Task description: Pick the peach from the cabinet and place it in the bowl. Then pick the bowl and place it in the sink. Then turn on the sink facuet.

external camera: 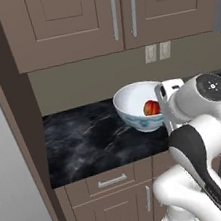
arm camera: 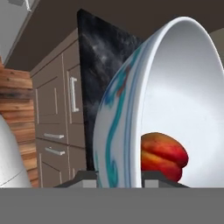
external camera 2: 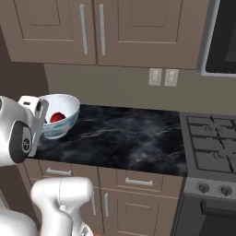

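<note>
bowl (external camera: 135, 107) in white with pale-blue markings sits at the centre of this kitchen scene, tilted and raised a little off the black marbled countertop (external camera: 89, 141), with the peach (external camera: 151, 108) lying inside it against the lower wall. the gripper (arm camera: 119, 177) pinches the bowl's rim, one finger on the outside and one on the inside, with the wall of the bowl between them; the hand view shows the rim running up from between the fingertips and the orange-red fruit just inside. the white arm (external camera: 202, 133) crowds in from the right of the bowl in the left base view, covering part of its near edge.

above the bowl hang brown upper cabinets (external camera: 72, 17) with long vertical grey bar handles (external camera: 113, 12), their doors closed. behind the bowl, on the wall, are two pale outlet plates (external camera 2: 163, 77). below the bowl, under the counter's front edge, run short drawers (external camera 2: 57, 171) with small horizontal handles and lower cabinet doors. well to the right of the bowl in the right base view stands a stove (external camera 2: 209, 147) with dark grates and knobs. to the left of the bowl, past the end of the counter, a tall brown side panel (external camera: 13, 123) adjoins a grey appliance (external camera: 10, 199).
</note>
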Motion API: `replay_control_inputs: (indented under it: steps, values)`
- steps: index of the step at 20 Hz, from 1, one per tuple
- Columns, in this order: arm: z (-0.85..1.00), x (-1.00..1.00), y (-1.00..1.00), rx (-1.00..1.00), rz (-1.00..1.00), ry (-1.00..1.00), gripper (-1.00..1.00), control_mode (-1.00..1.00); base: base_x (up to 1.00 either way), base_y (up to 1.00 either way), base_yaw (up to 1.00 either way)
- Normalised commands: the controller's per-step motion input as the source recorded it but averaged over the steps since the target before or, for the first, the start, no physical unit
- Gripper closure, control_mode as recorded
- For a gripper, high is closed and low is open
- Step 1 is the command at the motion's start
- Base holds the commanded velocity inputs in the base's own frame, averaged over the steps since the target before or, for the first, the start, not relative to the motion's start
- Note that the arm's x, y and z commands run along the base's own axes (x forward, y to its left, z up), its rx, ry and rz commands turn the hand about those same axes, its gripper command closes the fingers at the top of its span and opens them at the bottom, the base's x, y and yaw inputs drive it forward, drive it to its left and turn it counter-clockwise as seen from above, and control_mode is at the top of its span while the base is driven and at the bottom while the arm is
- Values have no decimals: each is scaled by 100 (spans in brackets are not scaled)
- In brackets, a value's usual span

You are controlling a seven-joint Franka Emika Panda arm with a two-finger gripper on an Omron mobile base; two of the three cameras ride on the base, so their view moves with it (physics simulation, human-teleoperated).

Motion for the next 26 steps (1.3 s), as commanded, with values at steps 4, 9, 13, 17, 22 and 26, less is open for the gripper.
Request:
replay_control_inputs:
  steps: [4, 9, 13, 17, 22, 26]
  values:
    - [29, -8, 0, -1, 1, 0, 100, -100, 0, 0, 0]
    - [3, -1, 0, 0, 0, 0, 100, -100, 0, 0, 0]
    - [0, 0, 0, 0, 0, 0, 100, -100, 0, 0, 0]
    - [0, 0, 0, 0, 0, 0, 100, -100, 0, 0, 0]
    - [0, 0, 0, 0, 0, 0, 100, 100, -4, 0, 0]
    - [0, 0, 0, 0, 0, 0, 100, 100, -56, -8, 0]
